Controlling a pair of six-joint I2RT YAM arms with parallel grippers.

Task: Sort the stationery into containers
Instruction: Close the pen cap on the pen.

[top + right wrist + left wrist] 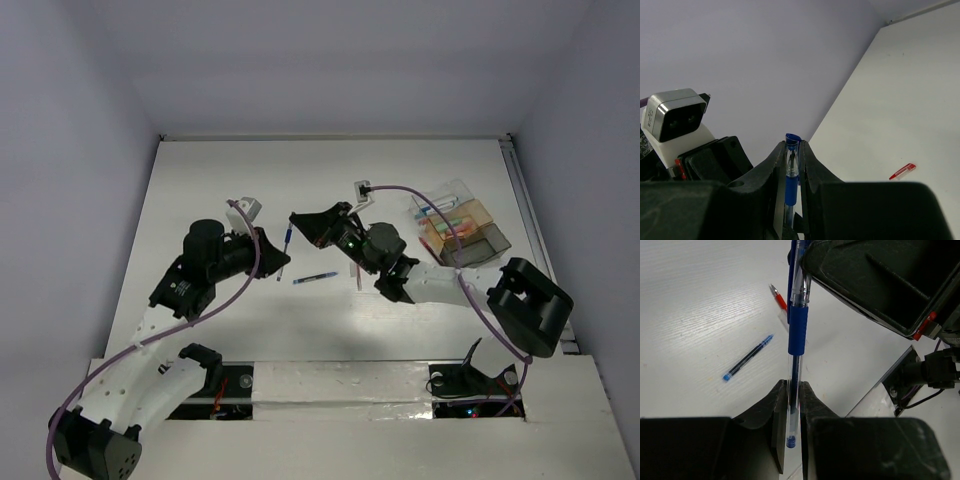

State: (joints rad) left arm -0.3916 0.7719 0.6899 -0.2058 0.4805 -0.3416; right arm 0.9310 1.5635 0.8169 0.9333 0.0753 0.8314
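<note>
A blue pen [287,241] with a clear barrel hangs above the table, held at both ends. My left gripper [277,262] is shut on its lower barrel [798,335], the jaws tight against the plastic [794,390]. My right gripper [297,221] is shut on the capped upper end [791,175], with the cap poking out between its fingertips [792,148]. A second blue pen [314,279] [747,357] and a red pen [359,276] [779,299] [902,171] lie on the table. The containers [460,228], clear, orange and grey, stand at the far right with several items inside.
The left arm's wrist camera [675,120] sits close to the right gripper's fingers. White walls enclose the table on three sides. A metal rail [530,220] runs along the right edge behind the containers.
</note>
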